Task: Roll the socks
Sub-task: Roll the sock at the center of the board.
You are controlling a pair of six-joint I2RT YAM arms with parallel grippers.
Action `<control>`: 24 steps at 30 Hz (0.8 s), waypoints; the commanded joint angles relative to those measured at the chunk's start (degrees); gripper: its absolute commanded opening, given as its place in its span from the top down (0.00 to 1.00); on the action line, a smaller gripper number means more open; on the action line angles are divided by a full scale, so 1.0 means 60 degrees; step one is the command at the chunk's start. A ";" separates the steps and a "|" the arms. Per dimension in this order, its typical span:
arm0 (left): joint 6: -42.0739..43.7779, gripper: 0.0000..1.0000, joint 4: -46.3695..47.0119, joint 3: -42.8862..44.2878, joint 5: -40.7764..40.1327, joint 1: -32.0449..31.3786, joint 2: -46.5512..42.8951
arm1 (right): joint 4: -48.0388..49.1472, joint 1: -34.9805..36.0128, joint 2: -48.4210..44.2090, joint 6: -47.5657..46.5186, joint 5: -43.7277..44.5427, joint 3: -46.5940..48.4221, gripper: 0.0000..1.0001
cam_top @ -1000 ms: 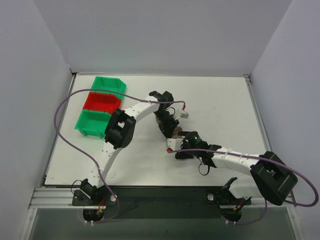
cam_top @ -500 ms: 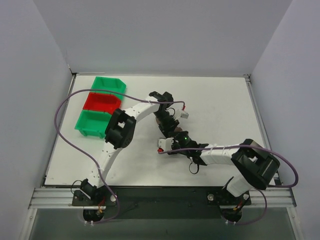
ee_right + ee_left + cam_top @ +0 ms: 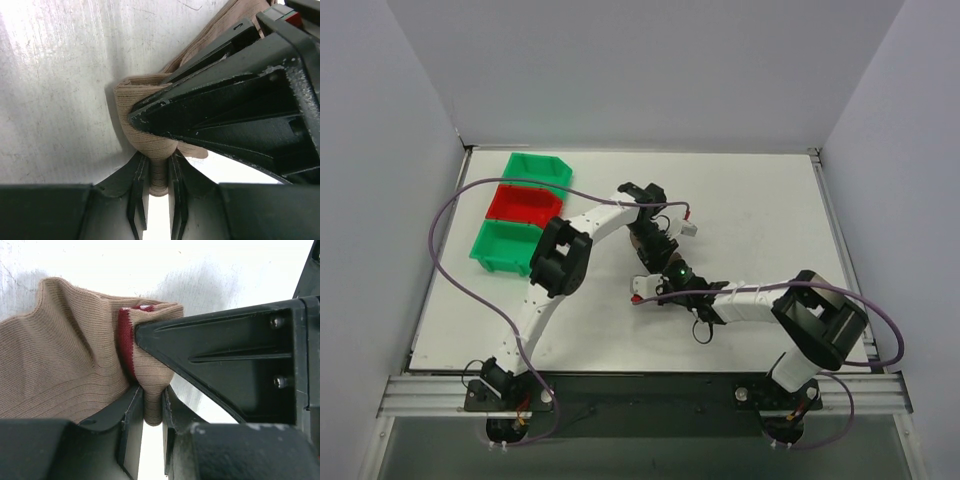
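The socks [image 3: 60, 355] are tan ribbed knit with a dark maroon cuff edge [image 3: 125, 337], bunched on the white table. My left gripper [image 3: 152, 410] is shut on a hanging fold of the tan fabric. In the right wrist view, my right gripper [image 3: 159, 182] is shut on another fold of the socks [image 3: 142, 135], right beside the left gripper's black fingers [image 3: 230, 100]. From above, the left gripper [image 3: 658, 250] and the right gripper [image 3: 672, 278] meet at mid-table and hide almost all of the socks.
Three small bins stand in a row at the far left: green [image 3: 538, 168], red [image 3: 524, 204], green [image 3: 504, 246]. A purple cable loops from the left arm over them. The white table [image 3: 770, 220] is walled on three sides.
My right arm has swung left toward the left gripper, and its jaws have closed on a fold of the socks. The left gripper has kept its grip and place.
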 commanded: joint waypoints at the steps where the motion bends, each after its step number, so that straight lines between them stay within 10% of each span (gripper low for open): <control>1: 0.0364 1.00 0.0245 -0.0745 -0.1912 -0.0186 0.0999 | -0.1222 0.0040 0.0485 0.0315 -0.0303 0.0008 0.96; 12: 0.0365 0.51 0.0611 -0.1169 -0.2117 -0.0274 0.0633 | -0.1413 0.0026 0.0339 0.0506 -0.0377 0.0096 1.00; 24: 0.0203 0.38 0.1139 -0.1448 -0.2486 -0.0318 -0.0259 | -0.1750 0.0026 0.0104 0.0667 -0.0626 0.0169 1.00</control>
